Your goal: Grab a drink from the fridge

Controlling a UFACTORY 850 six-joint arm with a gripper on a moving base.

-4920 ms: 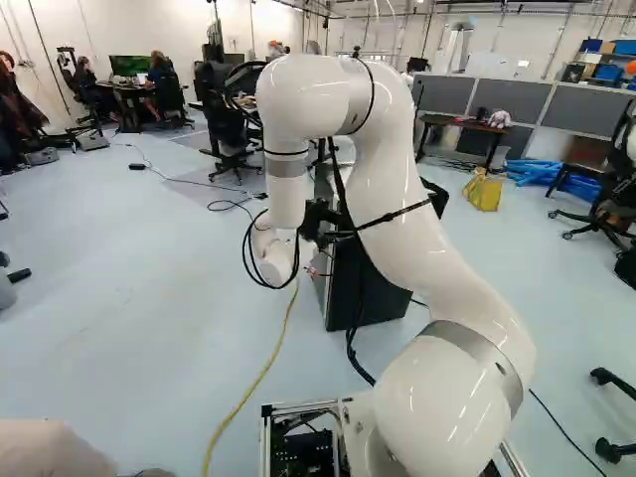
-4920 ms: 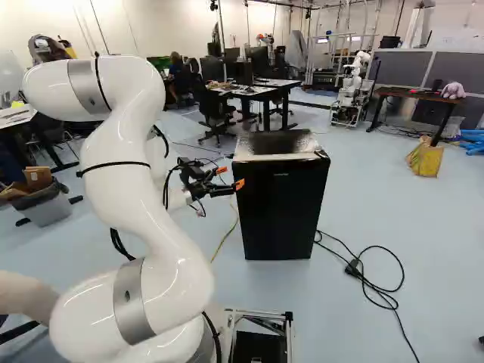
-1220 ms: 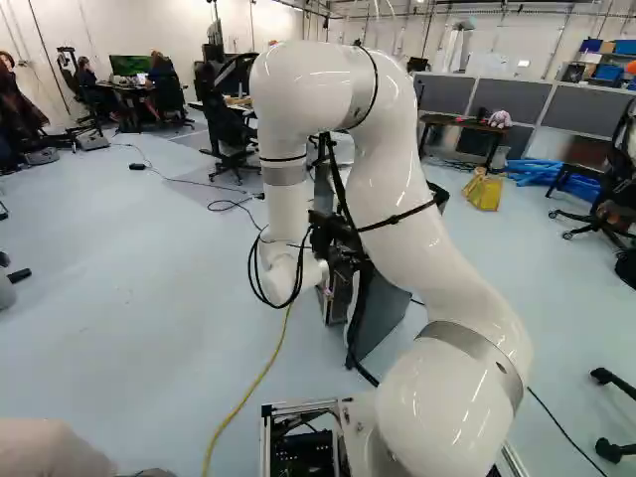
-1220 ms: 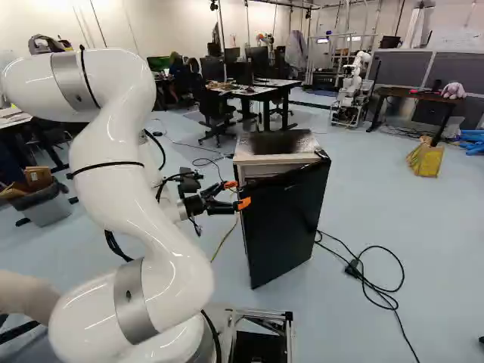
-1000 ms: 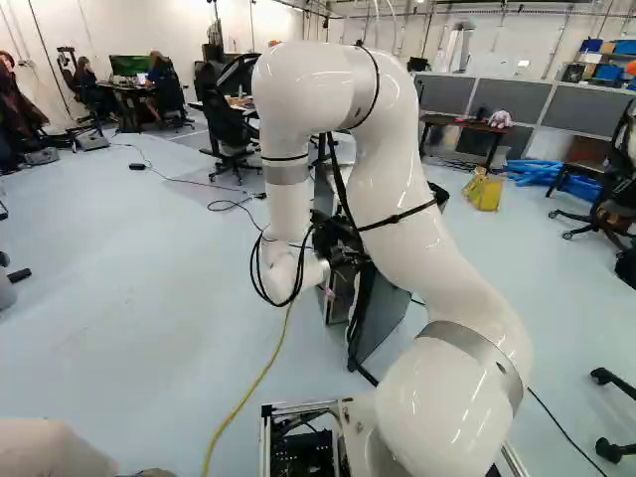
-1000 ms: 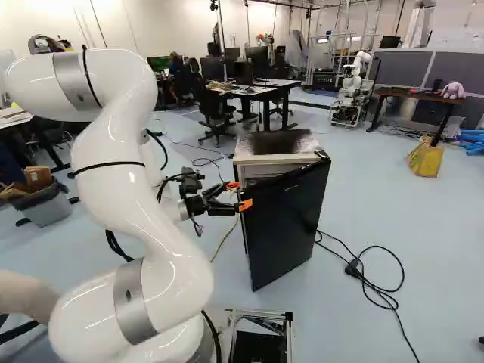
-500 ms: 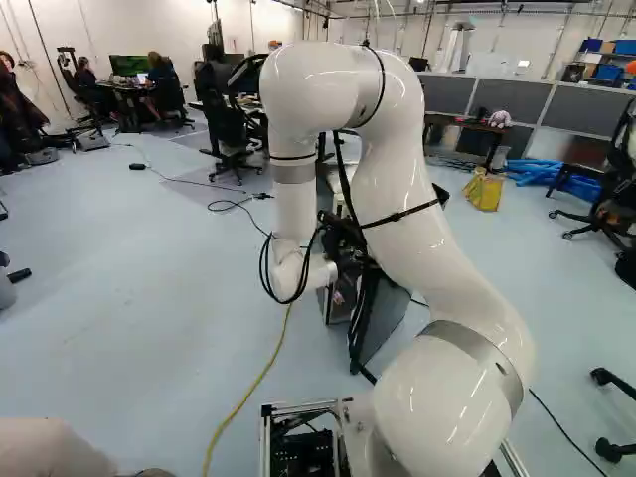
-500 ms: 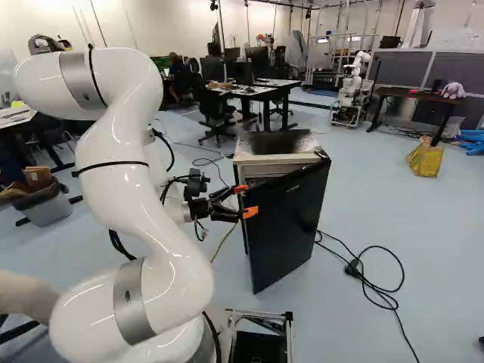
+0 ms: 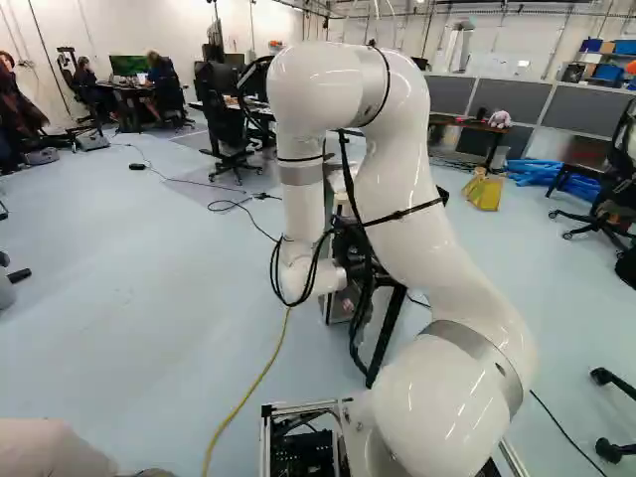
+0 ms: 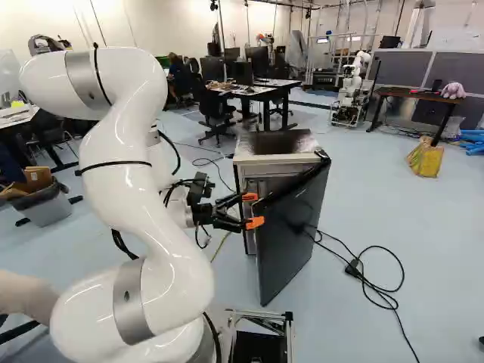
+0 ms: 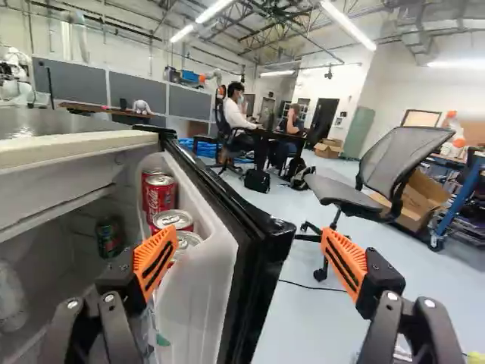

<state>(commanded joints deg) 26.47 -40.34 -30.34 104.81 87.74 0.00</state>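
The tool (image 10: 252, 209) is standing wide open, holding nothing, with the open fridge door (image 11: 261, 254) reaching between its fingers; red drink cans (image 11: 160, 194) are sitting inside the door, toward its eleven o'clock.

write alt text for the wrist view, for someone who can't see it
An open fridge, the black edge of its door between two spread, orange-padded fingers. Red cans stand in the door's white inner rack, and a darker can sits inside the fridge. A mesh chair stands further off, beyond the door.
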